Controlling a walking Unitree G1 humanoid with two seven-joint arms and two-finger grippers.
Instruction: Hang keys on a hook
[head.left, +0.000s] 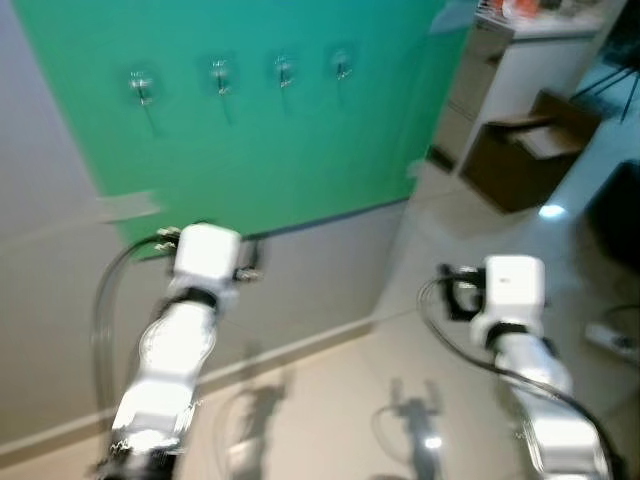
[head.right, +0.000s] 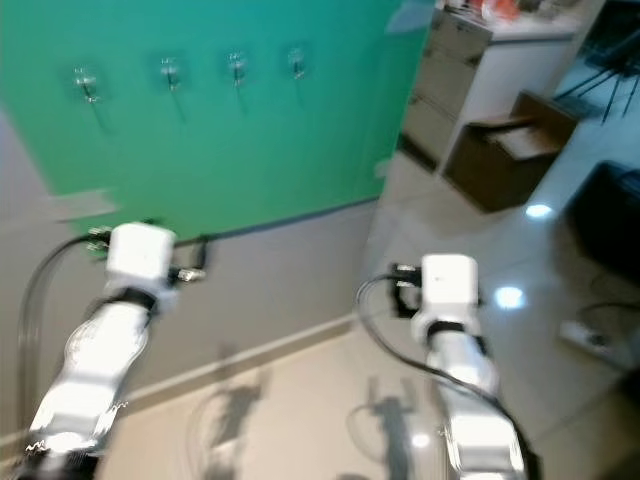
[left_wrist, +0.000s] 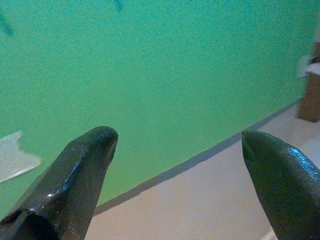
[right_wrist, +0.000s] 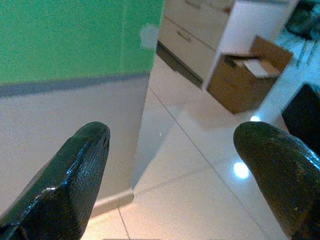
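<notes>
4 clear hooks sit in a row high on a green panel fixed to a grey wall. Each hook is bare, and no keys can be seen in either pincer or anywhere around them.

The left gripper is raised toward the lower part of the green panel, below the hooks and well short of them. Its 2 black fingers are spread wide with nothing between them. Past its tips lie the green surface, the dark strip along the panel's lower edge and the grey wall beneath. A pale piece of tape is stuck near the panel's lower corner, off to the outer side of this gripper.

The right gripper is held out beside the wall's outer corner, further from the hooks than the left one. Its 2 fingers are also spread wide and hold nothing. Beyond it are pale floor tiles with a bright glare spot, a white drawer cabinet and an open cardboard box on the floor beside the cabinet.

The head views are blurred, and the arms cast shadows on the floor below.
</notes>
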